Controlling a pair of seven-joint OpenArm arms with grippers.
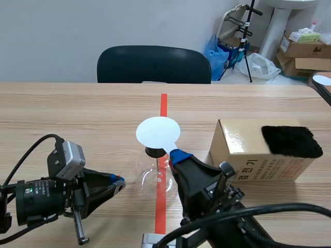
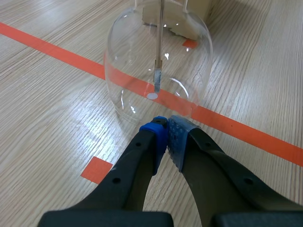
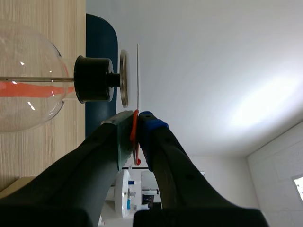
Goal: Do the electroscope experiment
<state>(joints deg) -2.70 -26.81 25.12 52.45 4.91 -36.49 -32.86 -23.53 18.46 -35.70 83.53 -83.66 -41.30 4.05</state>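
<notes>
Since the flask (image 1: 155, 176) is thin clear glass, judge it fragile, slippery and tippy. It stands mid-table (image 1: 77, 113) between both arms. The safest hold is likely the black stopper (image 1: 154, 152), not the bulb. The right gripper (image 3: 136, 127) is clamped on the red tab (image 3: 137, 158) of the white disc (image 1: 158, 132). The disc looks light, thin and stiff, and is held just clear of the top plate (image 3: 123, 78). The left gripper (image 2: 166, 135) is closed and empty, just beside the bulb. A box (image 1: 243, 155) with a black cloth (image 1: 291, 141) is nearby.

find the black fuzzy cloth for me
In the scene view the black fuzzy cloth lies on the cardboard box on the table's right side, right of the glass flask.
</notes>
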